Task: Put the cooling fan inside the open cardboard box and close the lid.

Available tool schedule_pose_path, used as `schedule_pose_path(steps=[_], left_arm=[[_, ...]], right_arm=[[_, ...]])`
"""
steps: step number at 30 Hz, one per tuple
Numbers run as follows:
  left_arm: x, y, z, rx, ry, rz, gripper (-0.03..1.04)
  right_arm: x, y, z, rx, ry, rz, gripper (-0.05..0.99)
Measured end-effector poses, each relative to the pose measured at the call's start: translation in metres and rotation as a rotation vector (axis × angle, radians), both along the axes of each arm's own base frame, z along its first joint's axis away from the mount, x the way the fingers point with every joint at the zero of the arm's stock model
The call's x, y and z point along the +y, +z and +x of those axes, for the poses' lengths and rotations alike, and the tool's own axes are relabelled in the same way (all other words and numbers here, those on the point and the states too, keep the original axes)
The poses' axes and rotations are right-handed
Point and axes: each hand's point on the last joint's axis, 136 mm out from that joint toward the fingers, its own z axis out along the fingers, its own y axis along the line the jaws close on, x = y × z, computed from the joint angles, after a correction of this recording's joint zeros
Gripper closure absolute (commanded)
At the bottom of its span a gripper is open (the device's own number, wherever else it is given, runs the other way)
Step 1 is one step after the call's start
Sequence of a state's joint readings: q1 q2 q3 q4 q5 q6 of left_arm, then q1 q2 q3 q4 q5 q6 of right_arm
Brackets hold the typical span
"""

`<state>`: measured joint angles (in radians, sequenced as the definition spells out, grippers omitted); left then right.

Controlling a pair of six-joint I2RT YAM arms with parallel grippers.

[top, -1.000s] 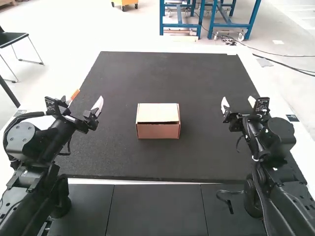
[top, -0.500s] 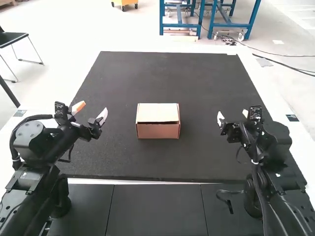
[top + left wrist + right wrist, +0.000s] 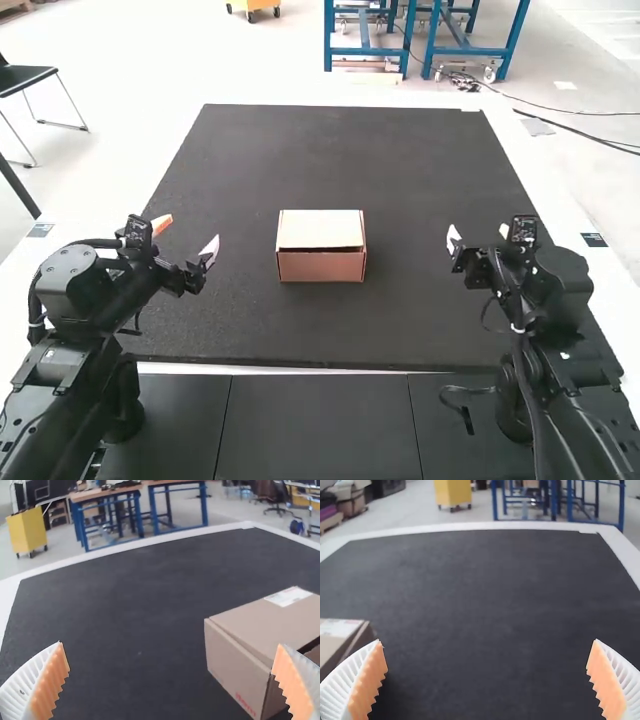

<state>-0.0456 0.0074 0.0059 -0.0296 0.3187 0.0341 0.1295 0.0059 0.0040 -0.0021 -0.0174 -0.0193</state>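
Observation:
A small brown cardboard box (image 3: pixel 321 245) stands in the middle of the black mat, its lid lying flat over the top with a thin dark gap along the front edge. My left gripper (image 3: pixel 186 233) hovers open to the left of the box, apart from it, with nothing between its white ribbed, orange-padded fingers. In the left wrist view the box (image 3: pixel 260 640) sits just beyond the open left gripper (image 3: pixel 169 650). My right gripper (image 3: pixel 480 236) hangs open to the right of the box, holding nothing. In the right wrist view a corner of the box (image 3: pixel 337 637) lies beside the open right gripper (image 3: pixel 486 645).
The black mat (image 3: pixel 340 160) covers most of the table, with a white border (image 3: pixel 560 200) around it. Bare mat lies on all sides of the box. Both arm bases stand at the near edge.
The left gripper has sunk almost straight down. The right gripper dropped slightly. The box has not moved.

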Motion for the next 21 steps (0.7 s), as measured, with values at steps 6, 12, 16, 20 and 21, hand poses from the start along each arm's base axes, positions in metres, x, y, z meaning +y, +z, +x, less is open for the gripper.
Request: schedule_pose_path(steps=[6,12,16,20,21], left_arm=[[0.014,0.000,0.004,-0.010,0.062,0.028,0.05],[0.031,0.000,0.007,-0.015,0.131,0.046,0.05],[0.032,0.000,0.007,-0.018,0.138,0.061,0.05],[0.032,0.000,0.007,-0.021,0.137,0.072,0.05],[0.032,0.000,0.007,-0.023,0.136,0.075,0.05]], right_arm=[[-0.006,0.000,0.001,-0.001,-0.033,0.001,0.02],[-0.015,0.001,0.002,-0.005,-0.075,0.001,0.02],[-0.018,0.001,0.002,-0.005,-0.088,0.000,0.02],[-0.021,0.001,0.002,-0.005,-0.100,0.000,0.02],[-0.022,0.002,0.002,-0.006,-0.104,0.001,0.02]])
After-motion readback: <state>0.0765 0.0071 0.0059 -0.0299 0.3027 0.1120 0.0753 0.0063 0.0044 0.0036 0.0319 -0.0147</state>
